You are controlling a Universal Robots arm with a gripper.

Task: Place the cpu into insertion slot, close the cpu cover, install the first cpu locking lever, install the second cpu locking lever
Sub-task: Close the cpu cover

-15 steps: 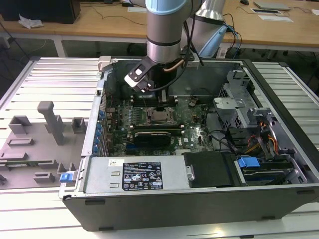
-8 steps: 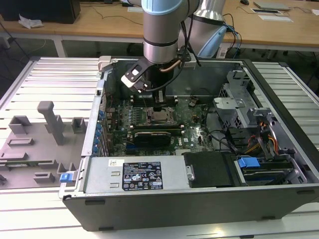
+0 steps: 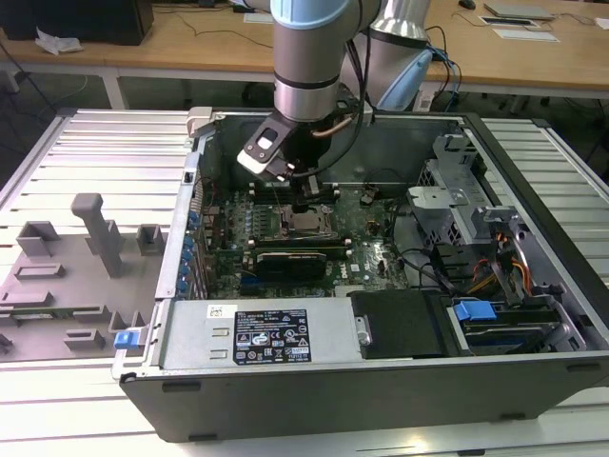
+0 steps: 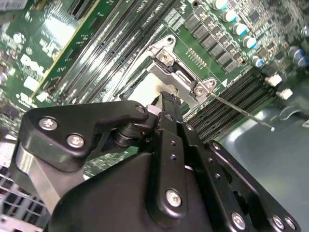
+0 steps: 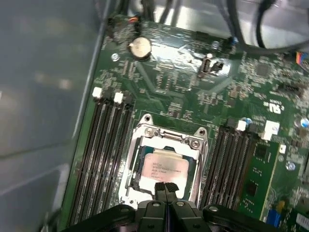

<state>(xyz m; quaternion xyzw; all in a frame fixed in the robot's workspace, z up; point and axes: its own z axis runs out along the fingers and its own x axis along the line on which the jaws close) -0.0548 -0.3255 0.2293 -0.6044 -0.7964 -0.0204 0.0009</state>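
Gripper [image 5: 166, 186] is being held low over the motherboard [image 5: 193, 92] inside the open computer case [image 3: 285, 405], hanging from the arm [image 3: 306, 57]. Jaws are being held pinched together, fingers [image 5: 158, 194] pad to pad, with nothing being gripped between them. The cpu [image 5: 163, 166] is being seen directly under and just ahead of the jaw tips in the first wrist view, pale face up, sitting in the insertion slot [image 5: 137, 169]. Whether the tips are touching the chip cannot be told. The cpu cover [image 5: 169, 137] is being seen as a grey metal frame around the chip, its screwed bar lying on the far side of the cpu from the jaws. Whether it is lying fully flat cannot be told. In the second wrist view a thin locking lever [image 4: 241, 113] is being shown running out from the socket corner just past the jaw tips and angling away over the memory slots [image 4: 236, 92]. Slot banks are being seen flanking the socket on both sides of the jaws. A coin cell battery [image 5: 140, 47] is sitting well beyond the jaws, past the cover. In the exterior view a long black expansion card [image 3: 290, 259] is lying near the jaws, just beside the socket.
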